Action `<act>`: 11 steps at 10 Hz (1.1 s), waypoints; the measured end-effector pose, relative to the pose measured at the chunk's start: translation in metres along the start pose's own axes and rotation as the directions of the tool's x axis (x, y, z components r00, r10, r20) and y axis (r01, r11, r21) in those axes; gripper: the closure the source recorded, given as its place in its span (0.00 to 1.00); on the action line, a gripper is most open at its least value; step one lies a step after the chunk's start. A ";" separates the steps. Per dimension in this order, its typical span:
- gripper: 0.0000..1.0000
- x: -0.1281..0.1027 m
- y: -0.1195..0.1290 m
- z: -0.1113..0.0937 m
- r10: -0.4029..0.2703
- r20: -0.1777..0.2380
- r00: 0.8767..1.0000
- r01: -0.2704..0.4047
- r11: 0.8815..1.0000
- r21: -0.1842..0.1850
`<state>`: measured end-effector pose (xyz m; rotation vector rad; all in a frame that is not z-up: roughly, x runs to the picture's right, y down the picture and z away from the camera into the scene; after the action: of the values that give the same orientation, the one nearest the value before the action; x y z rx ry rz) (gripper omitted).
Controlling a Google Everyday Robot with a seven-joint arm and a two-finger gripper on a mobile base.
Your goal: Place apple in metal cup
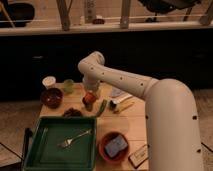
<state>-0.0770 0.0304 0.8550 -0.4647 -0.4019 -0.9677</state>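
At the far left, a dark bar [26, 142] is seen lying along the outer wall of a green tray [59, 119]. The tray fills the near left corner of the wooden surface [127, 125], and a fork [75, 138] lies alone in it, so little bare wood is left along that edge. Behind the tray, a dark red bowl [51, 97] is set near the left edge; what it holds cannot be told. A white cup [48, 81] and a pale green cup [68, 86] are placed at the back edge, just apart from each other. A dark heap [72, 112] is found against the tray's back rim.

Near the middle, the hand [91, 91] is held down over the surface by the white arm [120, 77], which crosses in from the right. The hand is shut just above the apple [88, 98]. The apple rests on the metal cup [88, 106], which stands on the wood behind the tray's right corner.

Just right of the cup, a long green thing [102, 107] is laid at a slant. Beyond it a pale object [120, 99] and a yellow one [125, 106] are seen side by side. An open strip of wood is left between these and an orange bowl [114, 146] at the near edge, in which a blue sponge [116, 145] is held. A small flat white item [138, 156] is set at the near right corner, and the right edge is hidden by the arm.
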 end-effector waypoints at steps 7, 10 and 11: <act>1.00 0.007 0.000 0.003 0.014 0.007 1.000 -0.014 1.000 0.003; 1.00 0.009 -0.001 0.004 0.021 0.010 1.000 -0.021 1.000 0.006; 1.00 0.010 0.000 0.004 0.024 0.011 1.000 -0.024 1.000 0.006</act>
<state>-0.0725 0.0253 0.8640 -0.4685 -0.4085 -0.9411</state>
